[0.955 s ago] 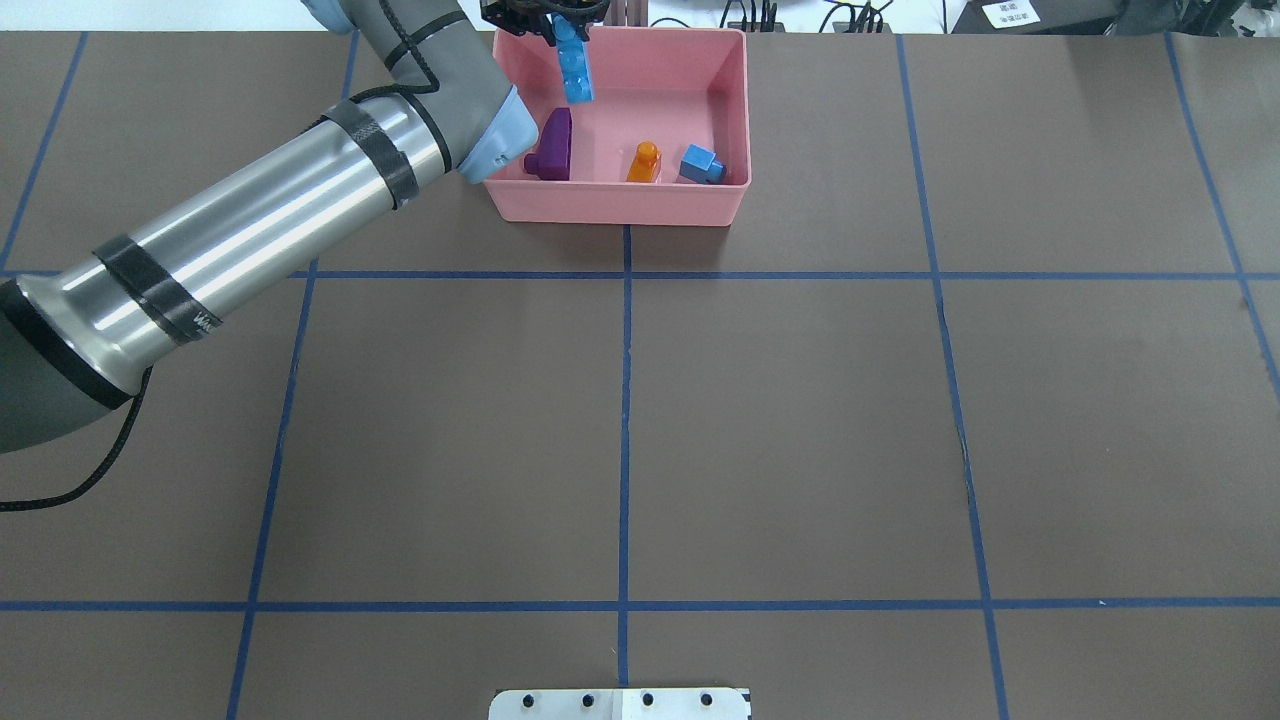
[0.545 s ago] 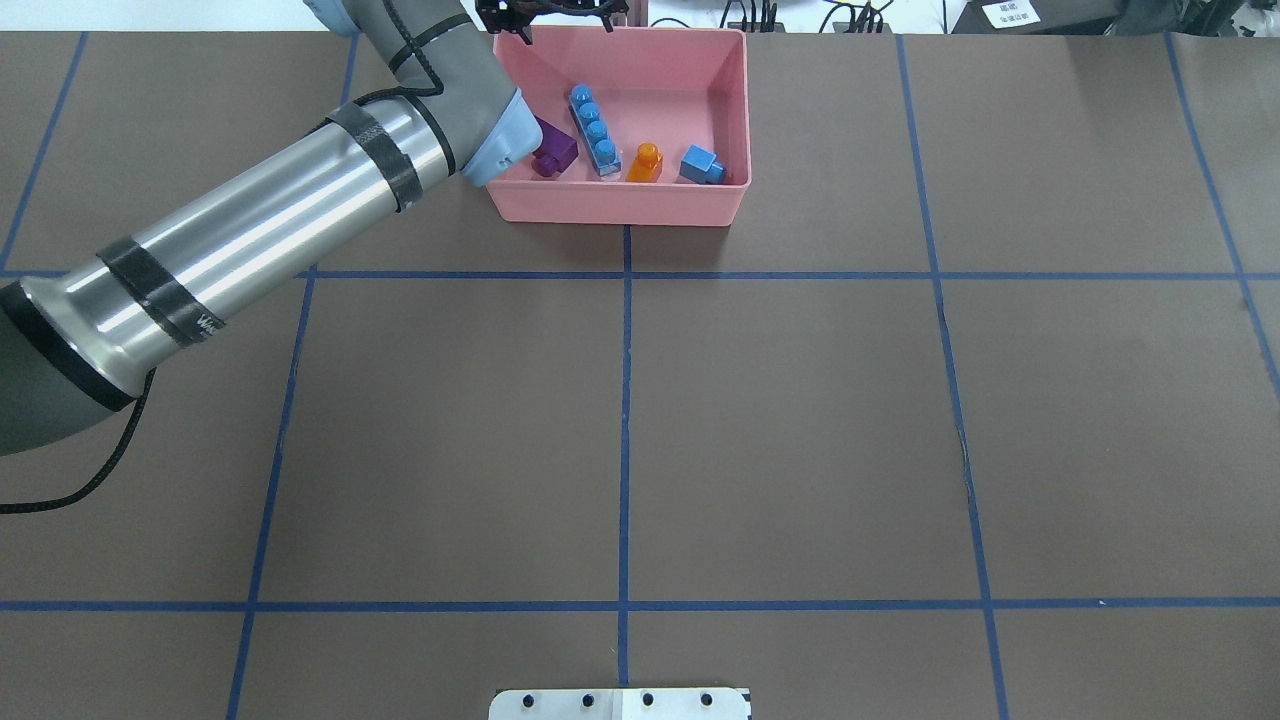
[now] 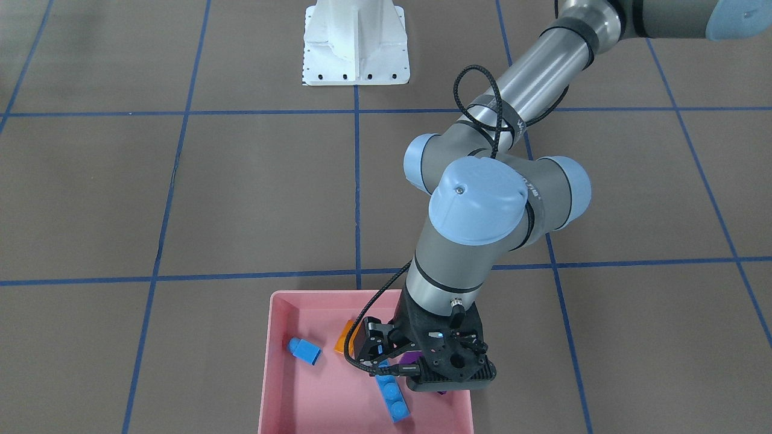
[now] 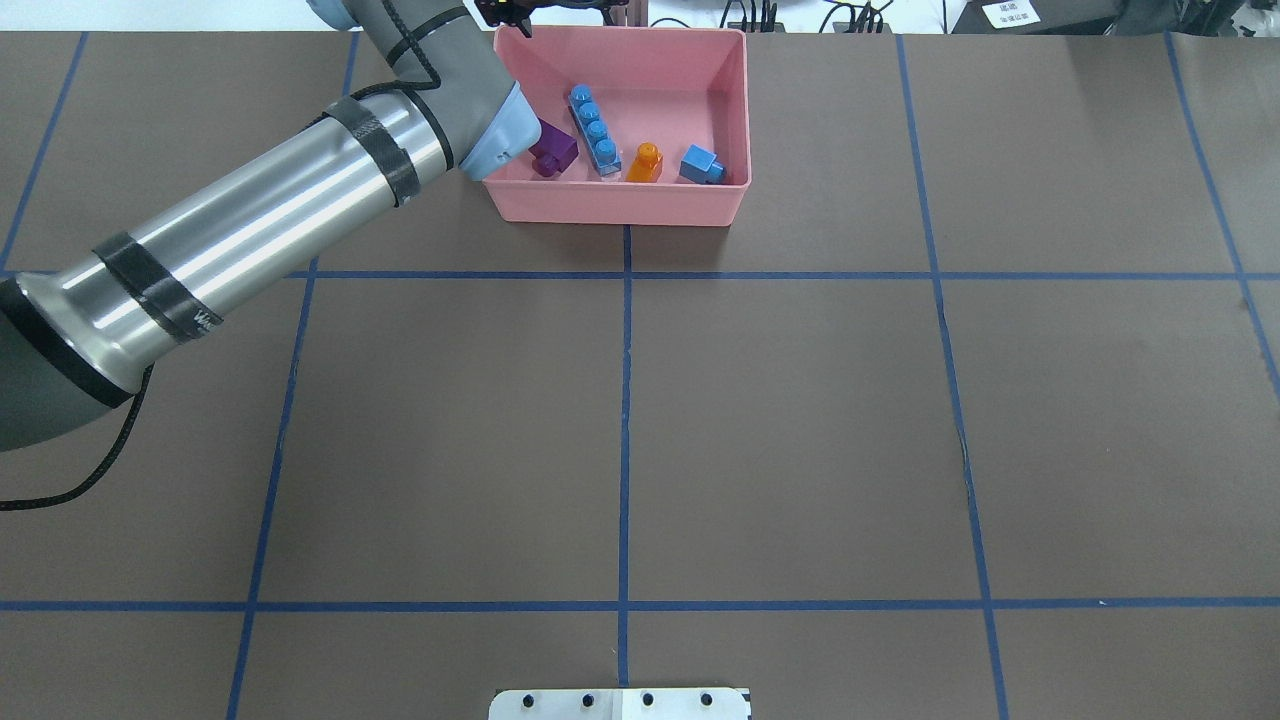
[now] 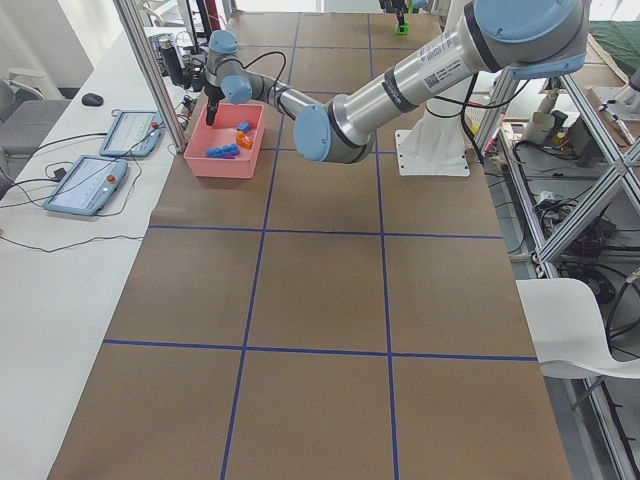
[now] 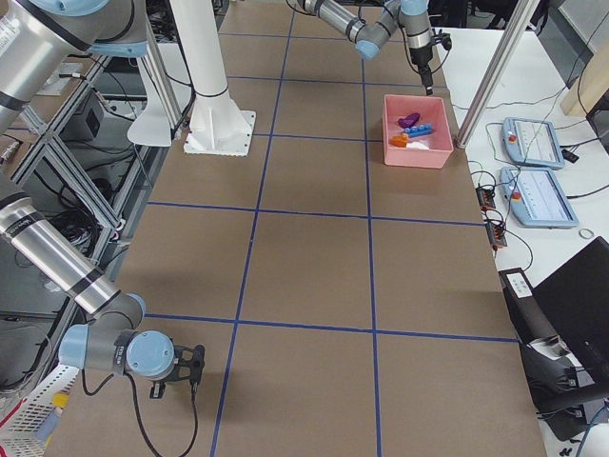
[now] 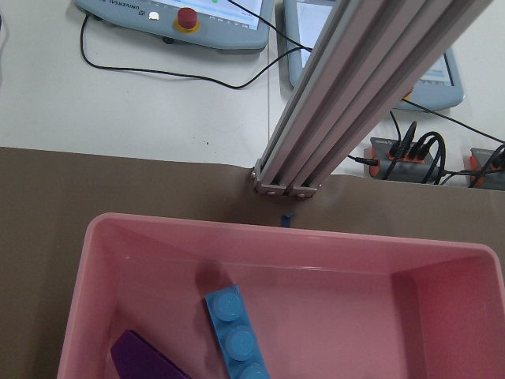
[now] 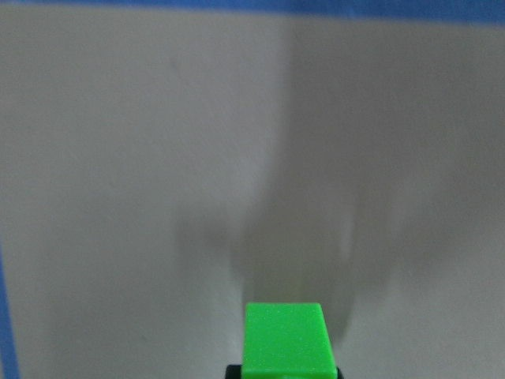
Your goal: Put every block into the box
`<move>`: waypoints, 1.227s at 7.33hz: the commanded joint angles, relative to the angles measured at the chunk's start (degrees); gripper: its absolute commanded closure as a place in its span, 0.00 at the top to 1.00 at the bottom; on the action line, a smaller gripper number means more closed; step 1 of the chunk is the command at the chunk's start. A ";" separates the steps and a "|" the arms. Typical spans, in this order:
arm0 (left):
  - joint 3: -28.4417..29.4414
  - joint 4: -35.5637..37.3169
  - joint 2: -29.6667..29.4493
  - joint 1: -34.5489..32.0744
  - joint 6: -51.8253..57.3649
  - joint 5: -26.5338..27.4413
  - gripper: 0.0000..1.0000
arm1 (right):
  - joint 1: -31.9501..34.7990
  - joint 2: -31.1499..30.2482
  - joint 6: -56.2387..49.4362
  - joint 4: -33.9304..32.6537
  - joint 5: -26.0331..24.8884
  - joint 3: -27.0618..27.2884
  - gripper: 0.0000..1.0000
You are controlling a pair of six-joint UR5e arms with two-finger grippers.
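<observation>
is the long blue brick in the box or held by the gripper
In the box: the long blue brick lies flat on the box floor, studs up, clear of the left gripper.

Work surface (image 4: 800, 420): brown matte sheet, divided into large rectangles by blue tape lines (image 4: 624, 400). Small tear or scuff along one line, right of centre.

Far edge: white bench (image 5: 50, 330) runs alongside the surface. On it, two grey touchscreen pendants (image 5: 85, 186), each with a red stop button (image 7: 186, 17), a computer mouse (image 5: 92, 99), loose black cables, orange-and-black connector blocks (image 7: 402, 166), and a dark laptop (image 6: 576, 295).

Aluminium profile post (image 7: 355, 87) stands at the surface's edge. Metal frame racking (image 5: 565, 180) and a white chair (image 5: 590, 330) stand on the opposite side.

Lighting is even, with soft shadows.
</observation>
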 commanded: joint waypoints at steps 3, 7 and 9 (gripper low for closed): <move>-19.62 18.18 10.60 -1.51 14.29 -5.33 1.00 | 0.57 26.63 13.26 -17.81 0.51 6.99 0.00; -37.29 27.41 34.59 -16.32 45.22 -19.09 1.00 | -6.78 55.93 28.00 -35.43 -2.20 5.77 0.00; -36.69 27.85 40.69 -21.61 59.21 -19.39 1.00 | -16.61 69.18 46.69 -35.27 -5.63 2.19 0.00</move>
